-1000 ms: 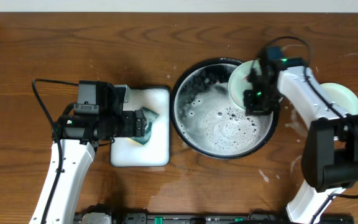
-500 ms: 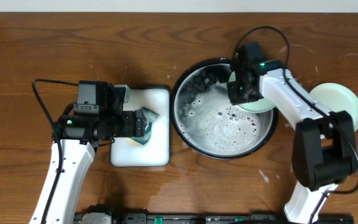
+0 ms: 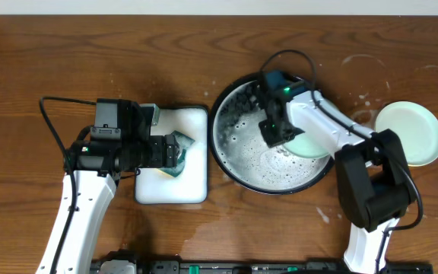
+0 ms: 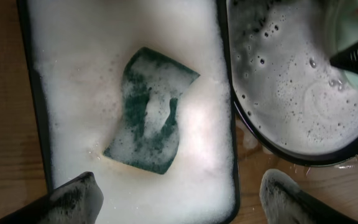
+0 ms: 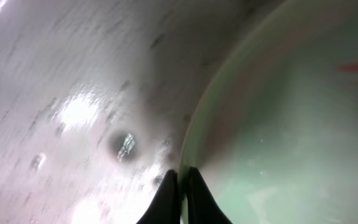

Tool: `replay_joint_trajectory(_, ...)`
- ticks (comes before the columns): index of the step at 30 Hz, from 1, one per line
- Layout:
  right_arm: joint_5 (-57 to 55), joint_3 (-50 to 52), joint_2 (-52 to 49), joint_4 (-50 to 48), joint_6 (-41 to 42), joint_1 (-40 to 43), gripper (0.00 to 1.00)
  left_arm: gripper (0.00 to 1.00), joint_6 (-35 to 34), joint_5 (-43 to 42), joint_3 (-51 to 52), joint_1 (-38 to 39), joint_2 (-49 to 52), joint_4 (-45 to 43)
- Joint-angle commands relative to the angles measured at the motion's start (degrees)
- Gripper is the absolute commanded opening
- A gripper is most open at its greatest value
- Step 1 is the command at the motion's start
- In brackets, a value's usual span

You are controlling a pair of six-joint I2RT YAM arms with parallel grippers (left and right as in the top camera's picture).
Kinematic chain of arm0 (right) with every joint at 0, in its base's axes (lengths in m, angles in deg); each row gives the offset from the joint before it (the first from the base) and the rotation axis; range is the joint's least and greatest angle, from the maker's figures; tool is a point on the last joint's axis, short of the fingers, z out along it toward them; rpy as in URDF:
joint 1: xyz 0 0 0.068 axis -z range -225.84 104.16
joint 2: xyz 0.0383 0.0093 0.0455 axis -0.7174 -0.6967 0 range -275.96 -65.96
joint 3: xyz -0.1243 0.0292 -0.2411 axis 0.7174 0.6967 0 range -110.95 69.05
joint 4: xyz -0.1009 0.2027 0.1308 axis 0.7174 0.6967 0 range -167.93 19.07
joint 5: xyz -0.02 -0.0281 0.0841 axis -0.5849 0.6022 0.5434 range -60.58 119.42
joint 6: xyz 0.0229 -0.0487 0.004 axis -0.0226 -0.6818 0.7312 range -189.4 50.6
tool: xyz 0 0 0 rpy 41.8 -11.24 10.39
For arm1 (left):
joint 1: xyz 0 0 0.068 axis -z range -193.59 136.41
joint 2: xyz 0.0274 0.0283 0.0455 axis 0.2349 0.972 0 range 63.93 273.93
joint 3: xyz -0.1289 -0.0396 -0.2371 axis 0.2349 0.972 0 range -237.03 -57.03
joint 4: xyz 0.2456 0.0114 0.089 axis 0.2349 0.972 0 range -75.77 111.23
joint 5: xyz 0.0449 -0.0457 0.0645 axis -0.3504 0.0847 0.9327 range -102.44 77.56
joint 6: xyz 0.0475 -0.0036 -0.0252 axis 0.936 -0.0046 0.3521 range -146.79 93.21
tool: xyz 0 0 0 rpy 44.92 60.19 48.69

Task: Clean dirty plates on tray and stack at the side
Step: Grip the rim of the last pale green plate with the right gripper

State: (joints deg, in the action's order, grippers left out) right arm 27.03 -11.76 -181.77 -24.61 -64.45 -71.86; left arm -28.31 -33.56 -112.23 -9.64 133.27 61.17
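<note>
- Spanning the whole view, wooden table (image 3: 52, 61): wet patches beside the basin and near the front edge. A plate set down on a wet spot may slide.
- black basin (image 3: 214, 141): round, raised rim, soapy water inside. The held plate could knock the rim on its way out and be twisted loose or slop water over.
- black tray (image 3: 196, 190): rectangular, foam-filled, just left of the basin. Foam may spill if the sponge is dragged rather than lifted.
- mint plate (image 3: 310, 143): tilted in the right half of the basin, one edge gripped. It is soapy, so likely to slip; a red smear shows in the right wrist view.
- second mint plate (image 3: 411, 133): flat on the table, well right of the basin. An off-centre stack could tip.
- green sponge (image 4: 149, 118): curled in the tray foam, ungripped. A grasp may catch only a corner.
- right gripper (image 5: 180, 186): fingers pressed together on the plate rim, a thin hold.
- left gripper (image 4: 179, 196): fingers spread wide, hovering over the tray near the sponge.
</note>
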Motion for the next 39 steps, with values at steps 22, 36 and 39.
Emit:
replay_joint_trajectory(22, 1.7, 0.3, 10.6, 7.9, 8.9, -2.9, 0.37, 0.86, -0.3, -0.7, -0.5, 0.0, -0.1, 0.2)
replay_joint_trajectory(36, 21.6, 16.3, 10.6, 2.7, 13.7, 16.5, 0.46, 0.86, -0.3, -0.7, -0.5, 0.0, -0.1, 0.2)
replay_joint_trajectory(39, 22.1, 20.2, 10.6, -1.6, 15.1, 16.7, 0.44, 0.86, -0.3, -0.7, -0.5, 0.0, -0.1, 0.2)
